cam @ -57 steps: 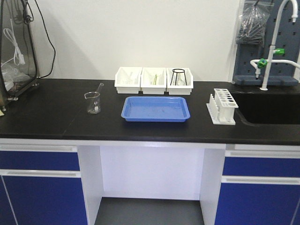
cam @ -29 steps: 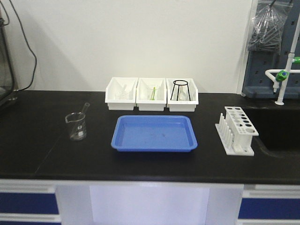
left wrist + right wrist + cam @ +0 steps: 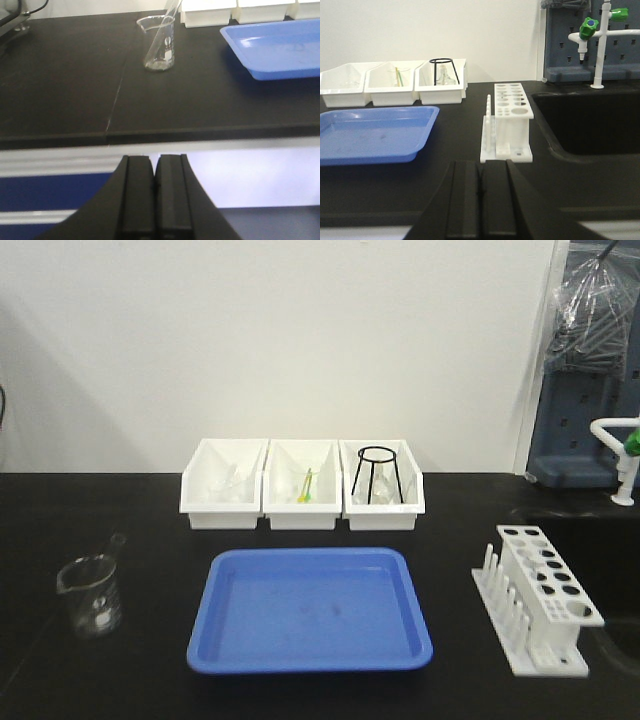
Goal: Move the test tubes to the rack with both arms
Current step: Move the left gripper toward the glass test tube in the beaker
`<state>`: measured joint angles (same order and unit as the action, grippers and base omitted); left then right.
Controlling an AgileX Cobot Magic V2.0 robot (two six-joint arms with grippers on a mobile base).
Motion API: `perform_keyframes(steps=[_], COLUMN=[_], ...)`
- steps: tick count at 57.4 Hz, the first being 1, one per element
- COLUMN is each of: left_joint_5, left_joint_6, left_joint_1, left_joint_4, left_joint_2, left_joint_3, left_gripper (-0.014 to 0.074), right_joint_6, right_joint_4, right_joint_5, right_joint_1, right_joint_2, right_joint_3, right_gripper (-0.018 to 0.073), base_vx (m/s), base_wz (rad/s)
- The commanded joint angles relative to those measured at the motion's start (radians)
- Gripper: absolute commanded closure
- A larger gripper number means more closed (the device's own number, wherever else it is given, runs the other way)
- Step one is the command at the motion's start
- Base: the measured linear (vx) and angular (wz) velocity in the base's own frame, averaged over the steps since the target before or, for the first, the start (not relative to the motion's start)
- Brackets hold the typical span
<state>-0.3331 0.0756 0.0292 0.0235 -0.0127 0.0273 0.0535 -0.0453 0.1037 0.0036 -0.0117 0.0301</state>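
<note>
One clear test tube (image 3: pixel 113 547) leans in a glass beaker (image 3: pixel 90 596) at the counter's left; the left wrist view shows the same test tube (image 3: pixel 167 25) slanting out of the beaker (image 3: pixel 159 46). The white rack (image 3: pixel 541 602) stands at the right with its holes empty, and in the right wrist view the rack (image 3: pixel 512 119) is just ahead. My left gripper (image 3: pixel 155 161) is shut and empty, below and in front of the counter edge. My right gripper (image 3: pixel 481 166) is shut and empty, in front of the counter edge, facing the rack. Neither arm shows in the front view.
A blue tray (image 3: pixel 310 612) lies mid-counter. Behind it sit three white bins (image 3: pixel 225 488), the right one holding a black tripod ring (image 3: pixel 378 475). A sink (image 3: pixel 592 122) with a white tap (image 3: pixel 600 45) lies right of the rack.
The front view has closed in on the counter, so everything looks larger. Beaker, tray and rack keep their places on the counter.
</note>
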Motion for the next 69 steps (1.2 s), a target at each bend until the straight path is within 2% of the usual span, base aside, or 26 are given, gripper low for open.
perform_keyframes(steps=[1,34,69], left_joint_5=[0.081,0.081,0.081], left_joint_6=[-0.004,-0.004,-0.004], left_joint_1=[0.002,0.002,0.002], left_joint_4=[0.006,0.006,0.006], left_joint_2=[-0.011,-0.011,-0.011], left_joint_3=[-0.032,-0.032,-0.032], left_gripper=[0.0601,0.0601,0.0601], right_joint_6=[-0.004,-0.004,-0.004], right_joint_4=[-0.001,-0.001,-0.001], right_joint_5=[-0.081,-0.081,-0.081], right_joint_1=[-0.004,-0.004,-0.004], right_joint_2=[0.000,0.000,0.000], right_joint_3=[0.014,0.014,0.014], right_gripper=[0.0568,0.0568,0.0568], base_vx=[0.42,0.32,0.14], base_wz=[-0.07,-0.03,0.00])
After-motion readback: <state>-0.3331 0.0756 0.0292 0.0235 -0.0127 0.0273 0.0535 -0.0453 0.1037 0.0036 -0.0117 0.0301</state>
